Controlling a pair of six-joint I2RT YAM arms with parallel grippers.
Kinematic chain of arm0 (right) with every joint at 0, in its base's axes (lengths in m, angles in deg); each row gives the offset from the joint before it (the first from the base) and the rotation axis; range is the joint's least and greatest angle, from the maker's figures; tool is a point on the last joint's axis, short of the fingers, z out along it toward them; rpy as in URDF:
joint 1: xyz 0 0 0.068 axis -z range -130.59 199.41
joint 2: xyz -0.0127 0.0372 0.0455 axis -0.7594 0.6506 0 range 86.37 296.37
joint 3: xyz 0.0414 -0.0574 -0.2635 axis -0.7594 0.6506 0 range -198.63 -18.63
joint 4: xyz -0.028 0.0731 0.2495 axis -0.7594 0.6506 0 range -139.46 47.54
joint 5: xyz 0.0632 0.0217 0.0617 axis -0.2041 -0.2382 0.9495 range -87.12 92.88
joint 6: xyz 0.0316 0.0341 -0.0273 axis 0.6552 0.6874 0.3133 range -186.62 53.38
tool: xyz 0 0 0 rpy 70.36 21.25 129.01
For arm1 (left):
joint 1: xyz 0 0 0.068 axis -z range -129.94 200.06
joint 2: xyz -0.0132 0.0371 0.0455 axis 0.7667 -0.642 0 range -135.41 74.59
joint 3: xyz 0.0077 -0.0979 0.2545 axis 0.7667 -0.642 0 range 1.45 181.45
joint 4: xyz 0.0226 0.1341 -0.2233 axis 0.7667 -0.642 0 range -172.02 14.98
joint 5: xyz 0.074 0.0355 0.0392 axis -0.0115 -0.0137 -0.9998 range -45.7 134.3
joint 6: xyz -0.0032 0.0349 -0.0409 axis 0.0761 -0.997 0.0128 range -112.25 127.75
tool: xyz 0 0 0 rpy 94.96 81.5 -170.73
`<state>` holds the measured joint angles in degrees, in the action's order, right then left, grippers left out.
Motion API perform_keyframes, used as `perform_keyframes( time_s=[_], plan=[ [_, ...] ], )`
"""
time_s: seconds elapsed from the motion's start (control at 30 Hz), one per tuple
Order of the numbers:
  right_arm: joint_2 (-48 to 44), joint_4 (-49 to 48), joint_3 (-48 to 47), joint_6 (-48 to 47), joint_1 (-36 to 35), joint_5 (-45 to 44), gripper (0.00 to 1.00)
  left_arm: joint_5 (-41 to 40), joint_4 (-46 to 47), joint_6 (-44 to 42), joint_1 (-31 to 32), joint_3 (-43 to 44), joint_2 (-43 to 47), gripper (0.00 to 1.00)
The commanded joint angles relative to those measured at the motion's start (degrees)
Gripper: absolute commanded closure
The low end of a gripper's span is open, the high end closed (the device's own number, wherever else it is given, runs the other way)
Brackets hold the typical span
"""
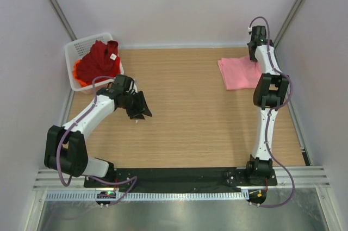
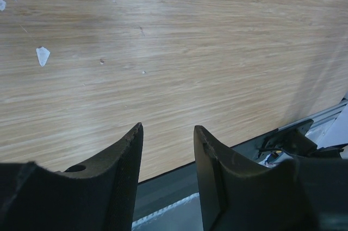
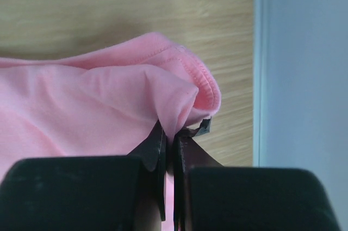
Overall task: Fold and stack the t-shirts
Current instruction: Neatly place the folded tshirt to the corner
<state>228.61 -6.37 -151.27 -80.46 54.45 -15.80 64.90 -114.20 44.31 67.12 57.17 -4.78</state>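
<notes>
2 arms: left arm [image 1: 89, 114] jaws apart, above bare desk [image 1: 190, 128]. Right arm [image 1: 270, 89] jaws clamped on the edge of 1 pink t-shirt [image 1: 239, 73], far right on desk. 1 dark red t-shirt [image 1: 100, 60] and 1 orange t-shirt [image 1: 79, 77] in 1 white basket [image 1: 81, 42], far left.

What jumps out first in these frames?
A pink shirt lies at the far right of the table, its edge pinched in the shut right fingers. Far left, a white basket holds a red shirt heaped over an orange one; the left fingers hang open over the wood nearby.
</notes>
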Motion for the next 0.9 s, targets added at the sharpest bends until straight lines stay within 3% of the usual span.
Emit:
perform_keyframes(
  time_s=[0.0,0.43,0.87],
  plan=[
    [2.51,-9.25,-5.43,-1.63,1.20,-3.12,0.99,1.02,2.27,-1.75,-0.01,2.98,-1.04,0.57],
    [9.81,-19.18,-12.29,8.48,4.10,-3.12,0.99,-0.38,1.47,-0.35,2.10,7.20,-5.88,0.57],
    [14.30,-22.25,-15.28,18.59,6.83,-4.00,0.99,-1.88,1.74,1.94,4.30,8.35,-7.90,0.58]
  ],
)
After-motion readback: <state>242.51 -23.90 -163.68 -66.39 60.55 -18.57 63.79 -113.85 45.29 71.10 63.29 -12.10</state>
